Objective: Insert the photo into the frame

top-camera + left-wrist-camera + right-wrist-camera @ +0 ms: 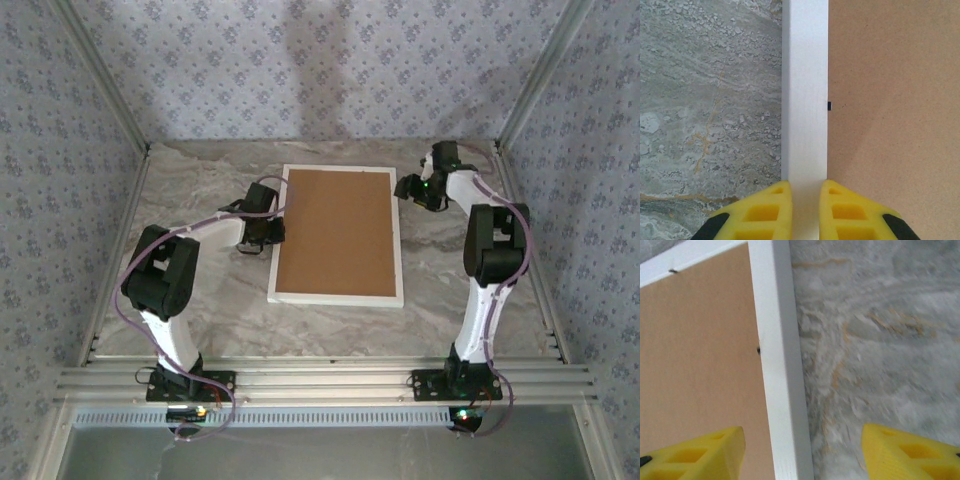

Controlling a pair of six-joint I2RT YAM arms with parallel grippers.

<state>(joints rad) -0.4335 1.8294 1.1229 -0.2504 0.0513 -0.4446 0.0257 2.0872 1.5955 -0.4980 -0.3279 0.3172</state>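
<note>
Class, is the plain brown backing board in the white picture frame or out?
In: the plain brown backing board fills the white rectangular picture frame, edge to edge.

We see left arm [168, 285] bent at elbow, wrist turned inward. Left gripper [805, 186] points down, yellow fingers [765, 212] close together, pinching frame [805, 90] edge. Right arm [488, 255] reaches forward; right gripper [802, 432] jaws wide apart.
</note>
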